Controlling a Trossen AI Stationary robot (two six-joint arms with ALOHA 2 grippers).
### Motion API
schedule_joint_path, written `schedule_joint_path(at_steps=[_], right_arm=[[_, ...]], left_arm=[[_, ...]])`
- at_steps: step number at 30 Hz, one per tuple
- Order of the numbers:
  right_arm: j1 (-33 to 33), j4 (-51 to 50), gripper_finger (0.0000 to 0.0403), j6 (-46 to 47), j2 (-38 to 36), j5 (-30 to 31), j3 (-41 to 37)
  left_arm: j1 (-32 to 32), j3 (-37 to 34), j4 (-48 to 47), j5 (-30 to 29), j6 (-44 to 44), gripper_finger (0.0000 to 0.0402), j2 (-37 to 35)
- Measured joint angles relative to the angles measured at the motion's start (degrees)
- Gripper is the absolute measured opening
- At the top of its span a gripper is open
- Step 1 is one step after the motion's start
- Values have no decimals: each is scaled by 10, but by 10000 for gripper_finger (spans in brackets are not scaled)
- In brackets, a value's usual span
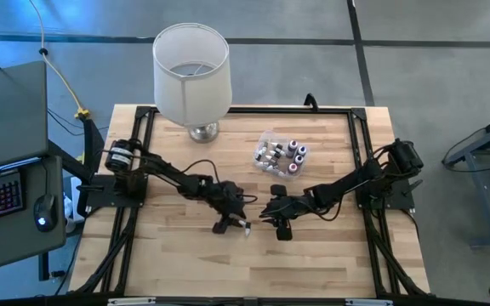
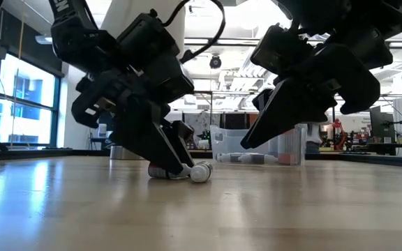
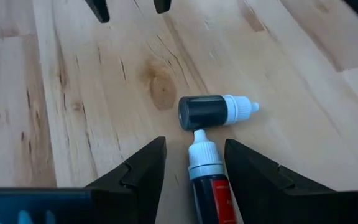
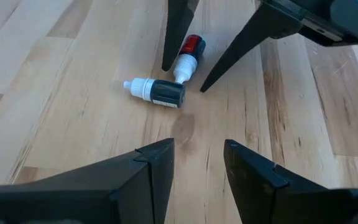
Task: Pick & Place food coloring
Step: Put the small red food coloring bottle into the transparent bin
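Note:
Two food coloring bottles lie on their sides on the wooden table, near its middle. The dark one (image 3: 205,112) has its white cap pointing sideways. The red one (image 3: 209,186) lies with its white cap tip against the dark bottle's body. My left gripper (image 3: 194,143) is open, low over the table, one finger on each side of the red bottle, with a gap showing on both sides. My right gripper (image 4: 199,144) is open with nothing between its fingers, a short way off, facing both bottles (image 4: 166,92). In the high view the grippers (image 1: 235,223) (image 1: 266,212) face each other.
A clear plastic tub (image 1: 260,144) holding several more small bottles stands behind the grippers, toward the far edge. A lamp with a white shade (image 1: 191,72) stands at the far left of the table. Bare wood lies along the near edge.

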Motion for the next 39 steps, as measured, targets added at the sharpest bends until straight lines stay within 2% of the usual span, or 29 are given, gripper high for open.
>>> schedule_joint_path(at_steps=[5,9,15,19,22,27,32,36,39], right_arm=[[0,0,134,0,0,0,0],[0,0,134,0,0,-1,0],[0,0,134,0,0,-10,0],[0,-3,134,0,0,-10,0],[2,-33,134,0,-11,-10,0],[15,-134,134,30,-70,-10,0],[35,-311,134,139,-174,-10,0],[53,-435,134,256,-263,10,0],[75,-485,134,294,-313,88,0]], left_arm=[[-20,-1,-3,-52,24,158,0],[-28,-1,-3,-90,24,128,1],[-30,10,-11,-93,0,80,1],[-30,44,-64,-102,-7,71,-4],[-30,86,-154,-141,25,78,-11],[-17,190,-306,-242,109,83,-9],[10,289,-382,-348,191,84,-5],[58,347,-372,-351,217,85,-3],[97,372,-347,-314,217,85,-5]])
